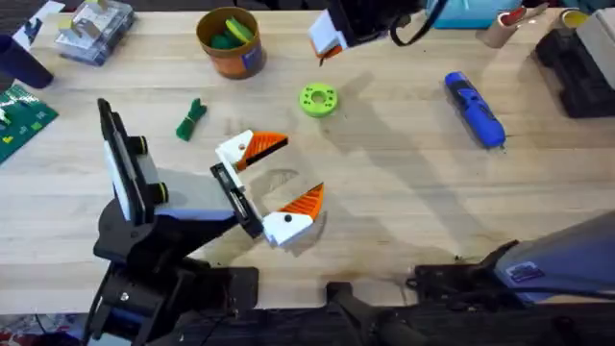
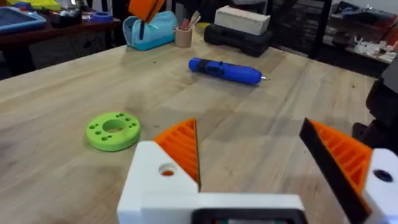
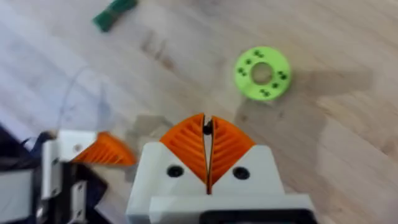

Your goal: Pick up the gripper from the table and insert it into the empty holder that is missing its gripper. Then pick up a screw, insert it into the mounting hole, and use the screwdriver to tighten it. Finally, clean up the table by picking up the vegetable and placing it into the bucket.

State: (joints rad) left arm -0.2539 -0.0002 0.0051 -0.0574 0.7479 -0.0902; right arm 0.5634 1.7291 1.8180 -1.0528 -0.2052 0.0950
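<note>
My left gripper (image 1: 277,183) (image 2: 249,130) is held open above the table, two orange ribbed fingers on white bases spread wide. The farther finger (image 1: 252,149) (image 3: 99,151) sits in a white holder with a small hole (image 2: 166,169). High over the far side of the table, my right gripper (image 1: 327,48) (image 3: 207,121) is shut, with a small dark screw (image 3: 207,129) pinched at its pad tips. The blue screwdriver (image 1: 475,108) (image 2: 225,70) lies at the right. The dark green vegetable (image 1: 191,119) (image 3: 114,14) lies left of centre. The orange bucket (image 1: 231,43) stands at the back.
A lime-green round dish with holes (image 1: 318,100) (image 2: 113,130) (image 3: 262,73) lies below the right gripper. A clear plastic box (image 1: 93,29) and a green circuit board (image 1: 19,111) are at the far left. A black case (image 1: 577,58) sits at the far right.
</note>
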